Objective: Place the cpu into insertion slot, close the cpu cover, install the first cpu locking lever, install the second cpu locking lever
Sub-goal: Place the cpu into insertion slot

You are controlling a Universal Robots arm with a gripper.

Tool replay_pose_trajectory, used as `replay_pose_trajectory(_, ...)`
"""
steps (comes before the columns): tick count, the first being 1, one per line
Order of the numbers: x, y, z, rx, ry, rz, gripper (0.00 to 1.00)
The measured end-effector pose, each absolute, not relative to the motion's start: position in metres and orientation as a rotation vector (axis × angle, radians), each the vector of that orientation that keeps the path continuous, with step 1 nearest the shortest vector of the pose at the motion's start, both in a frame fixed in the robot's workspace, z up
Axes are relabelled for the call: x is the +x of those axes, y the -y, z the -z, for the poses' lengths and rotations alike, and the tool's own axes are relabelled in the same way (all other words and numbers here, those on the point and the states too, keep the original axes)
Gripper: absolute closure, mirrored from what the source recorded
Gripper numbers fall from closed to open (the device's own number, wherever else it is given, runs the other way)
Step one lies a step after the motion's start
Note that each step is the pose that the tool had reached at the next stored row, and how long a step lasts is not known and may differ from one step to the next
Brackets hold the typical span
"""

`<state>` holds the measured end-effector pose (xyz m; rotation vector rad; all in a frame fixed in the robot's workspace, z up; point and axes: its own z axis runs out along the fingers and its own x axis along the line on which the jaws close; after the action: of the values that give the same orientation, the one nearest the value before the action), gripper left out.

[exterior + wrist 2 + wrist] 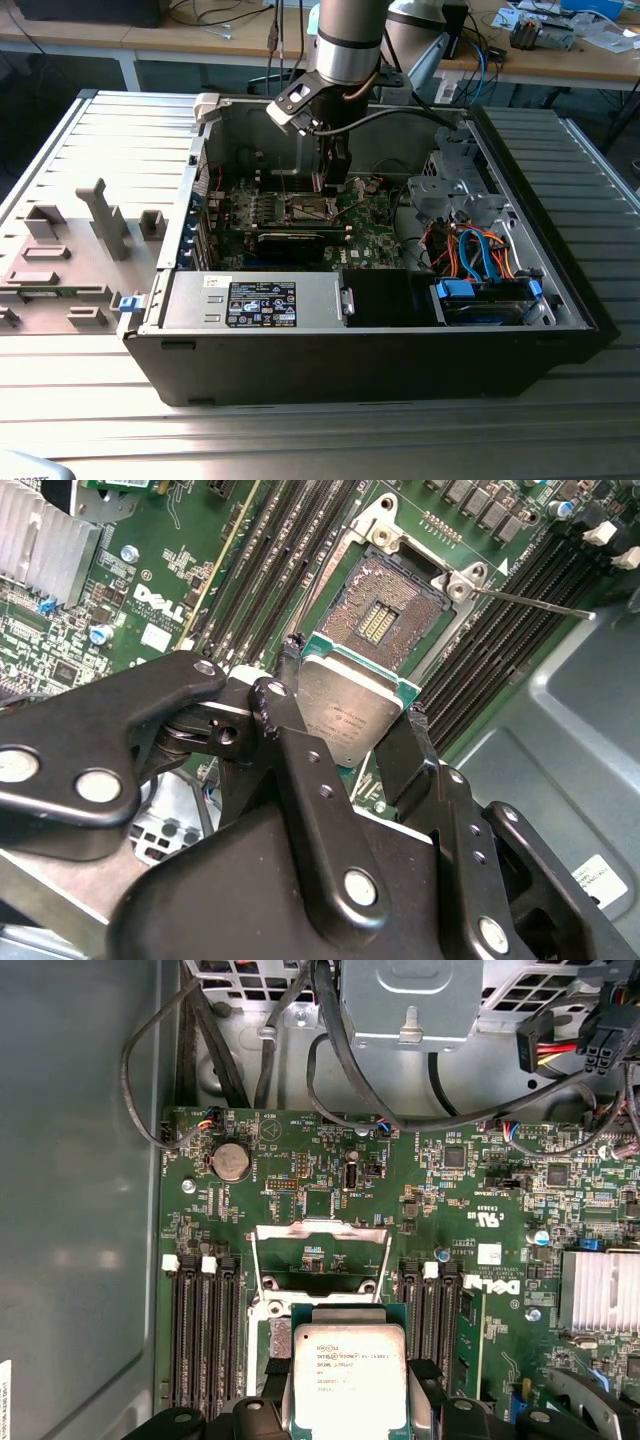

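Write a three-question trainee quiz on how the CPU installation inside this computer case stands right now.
1. True or false: the small square silver-topped cpu already sits in the square, silver-rimmed insertion slot.
2. The thin silvery frame-shaped cpu cover is: A) closed flat; B) swung open; C) lying outside the case.
3. Fill in: the black gripper is shut on the ____.
Key: 1 false; 2 B; 3 cpu.

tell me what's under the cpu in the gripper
The cpu, clamped in the gripper, hangs over the motherboard by the open insertion slot, whose dark contact field shows in the second wrist view. In the first wrist view the cpu covers part of the slot and board beneath.
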<state>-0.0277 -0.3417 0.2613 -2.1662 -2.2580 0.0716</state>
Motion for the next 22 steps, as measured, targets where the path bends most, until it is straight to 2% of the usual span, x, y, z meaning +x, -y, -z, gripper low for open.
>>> replay_pose_trajectory(22, -0.0277, 0.3416, -0.2574, -2.166, 2.258, -0.072, 0.46)
